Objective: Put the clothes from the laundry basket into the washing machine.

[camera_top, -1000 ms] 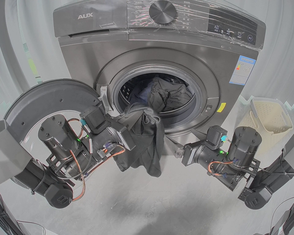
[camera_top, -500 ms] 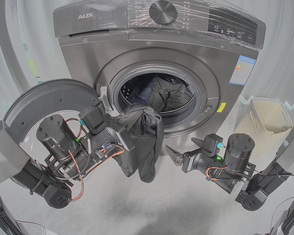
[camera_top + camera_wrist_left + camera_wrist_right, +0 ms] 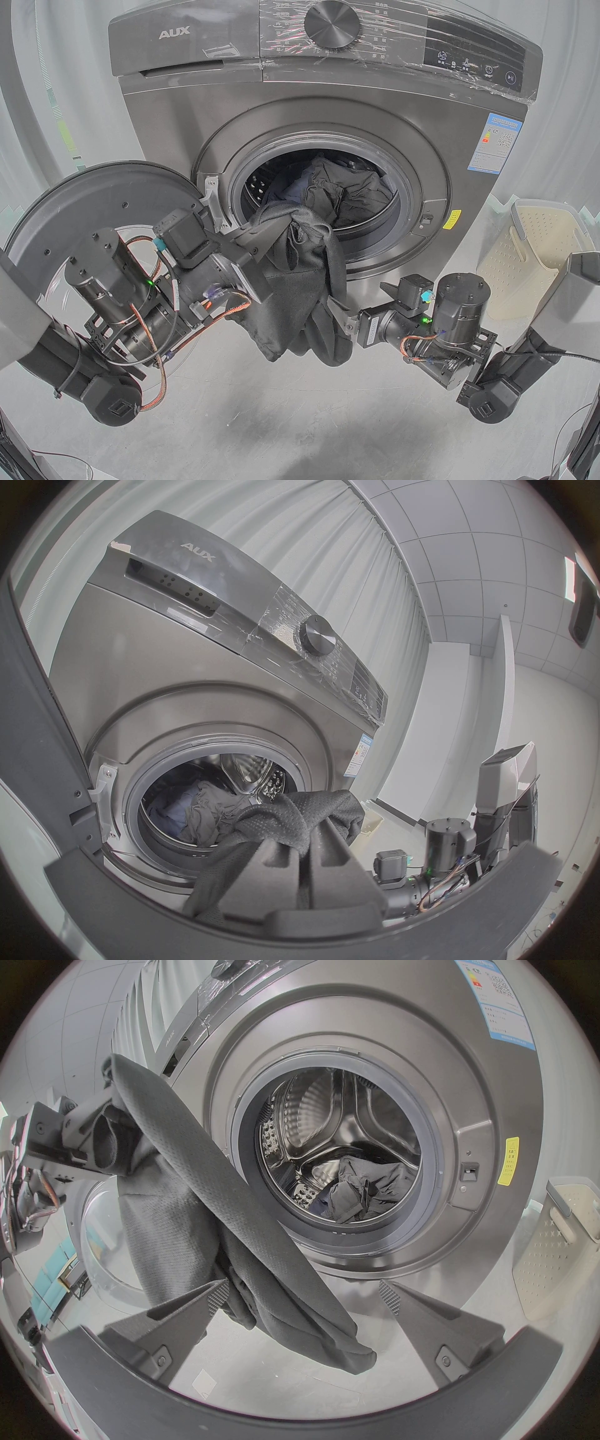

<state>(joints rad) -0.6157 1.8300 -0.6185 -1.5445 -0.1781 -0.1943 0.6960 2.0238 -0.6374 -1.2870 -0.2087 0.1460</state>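
Note:
My left gripper (image 3: 281, 224) is shut on a dark grey garment (image 3: 294, 281), holding it just in front of the lower left rim of the washing machine's (image 3: 350, 119) open drum. The garment (image 3: 294, 814) drapes over the closed fingers (image 3: 269, 874) and hangs down toward the floor. My right gripper (image 3: 337, 315) is open, low and to the right, its spread fingers (image 3: 187, 1316) on either side of the garment's hanging end (image 3: 300, 1322). Other dark clothes (image 3: 340, 187) lie inside the drum. The cream laundry basket (image 3: 550, 250) stands to the right of the machine.
The round door (image 3: 100, 200) is swung wide open to the left, right behind my left arm. Pale curtains hang on both sides of the machine. Bare grey floor (image 3: 281, 412) spreads out below both arms.
My right gripper has moved down, reaching the garment's hanging end. My left gripper has lifted the garment slightly toward the drum.

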